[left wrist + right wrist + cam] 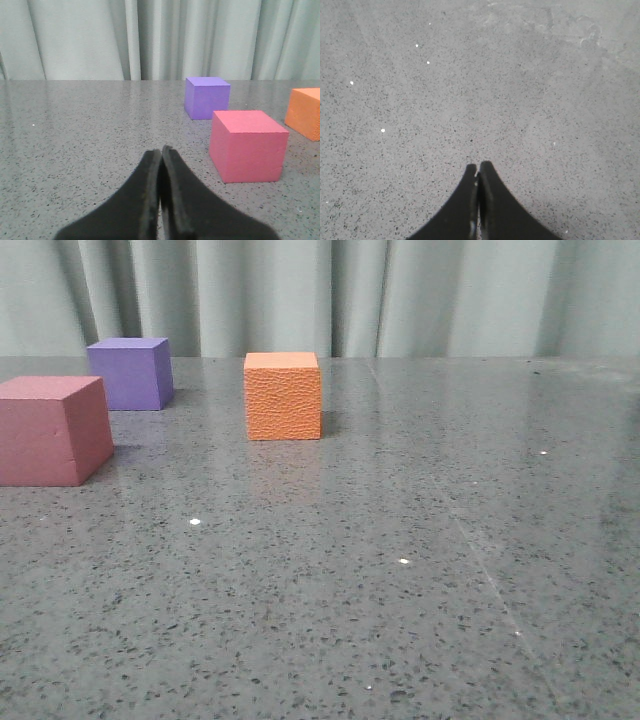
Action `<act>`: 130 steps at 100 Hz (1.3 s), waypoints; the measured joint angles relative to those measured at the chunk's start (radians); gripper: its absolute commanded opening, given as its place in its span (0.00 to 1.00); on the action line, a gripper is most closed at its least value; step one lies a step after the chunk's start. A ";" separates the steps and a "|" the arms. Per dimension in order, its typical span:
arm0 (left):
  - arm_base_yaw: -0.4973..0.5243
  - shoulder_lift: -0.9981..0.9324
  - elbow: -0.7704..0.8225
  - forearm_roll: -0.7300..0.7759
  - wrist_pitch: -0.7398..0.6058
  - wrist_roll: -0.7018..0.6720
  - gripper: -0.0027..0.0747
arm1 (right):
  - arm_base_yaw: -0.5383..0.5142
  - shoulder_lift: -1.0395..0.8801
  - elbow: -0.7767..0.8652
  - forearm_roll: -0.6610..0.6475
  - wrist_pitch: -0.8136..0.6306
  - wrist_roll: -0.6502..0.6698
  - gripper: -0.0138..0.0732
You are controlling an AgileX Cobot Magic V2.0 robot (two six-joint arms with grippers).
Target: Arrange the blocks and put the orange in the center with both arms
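Nothing is grasped yet: the left pincer (161,155) and right pincer (478,170) are both closed and empty. On the worktop (400,570), the orange cube (283,395) sits right of the purple cube (130,372) and pink-red cube (52,428). Probably a pincer must open and approach a cube.

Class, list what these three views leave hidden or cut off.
- Pink-red cube: left side cut by the front view's edge.
- Orange cube: cut by the left wrist view's edge.
- Left gripper and right gripper: absent from the front view.
- All cubes: absent from the right wrist view.
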 measured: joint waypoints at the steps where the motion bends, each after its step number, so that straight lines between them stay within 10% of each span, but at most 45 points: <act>1: 0.000 0.000 0.000 0.000 0.000 0.000 0.02 | 0.000 -0.002 0.000 0.000 0.002 0.000 0.08; 59: 0.000 0.000 0.000 0.000 0.000 0.000 0.02 | 0.000 -0.027 0.035 0.000 -0.043 -0.002 0.08; 130: 0.000 0.000 0.000 0.000 0.000 0.000 0.02 | -0.020 -0.533 0.533 0.279 -0.362 -0.214 0.08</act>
